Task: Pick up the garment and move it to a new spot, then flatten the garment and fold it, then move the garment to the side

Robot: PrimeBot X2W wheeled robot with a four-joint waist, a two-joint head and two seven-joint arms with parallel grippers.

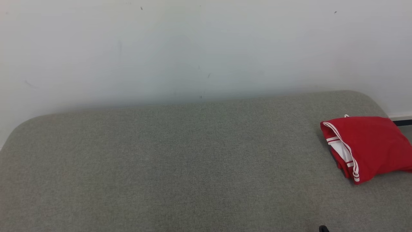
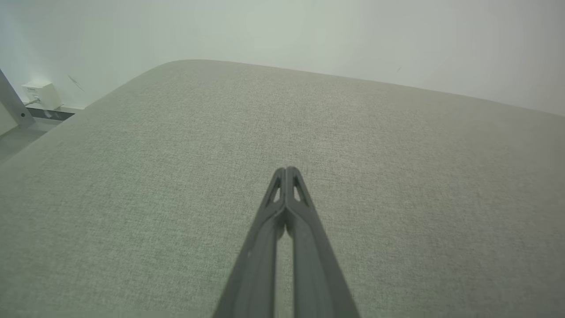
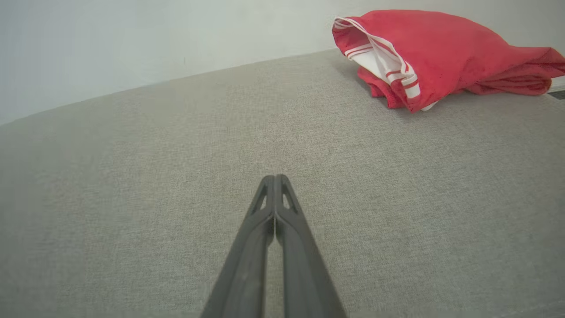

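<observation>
Dark-grey slim fingers of the left tool (image 2: 287, 170) are pressing tip to tip, clenched on nothing, and pointing across bare cloth. The right tool (image 3: 274, 177) is doing the same, likewise gripping nothing. Beneath both, the grey-green padded worktop covered in woven fabric (image 1: 180, 161) is running out to a pale wall. The red garment of slick cloth with white striped trim (image 1: 373, 145) is lying as a loose, layered bundle at the far right edge, well apart from either tool, its trimmed opening facing left. That is fitting both a bundle waiting to be carried off and one folded and set aside, so I am judging no further. Either way, working well is meaning keeping the closed tips from snagging or dragging the cloth.
</observation>
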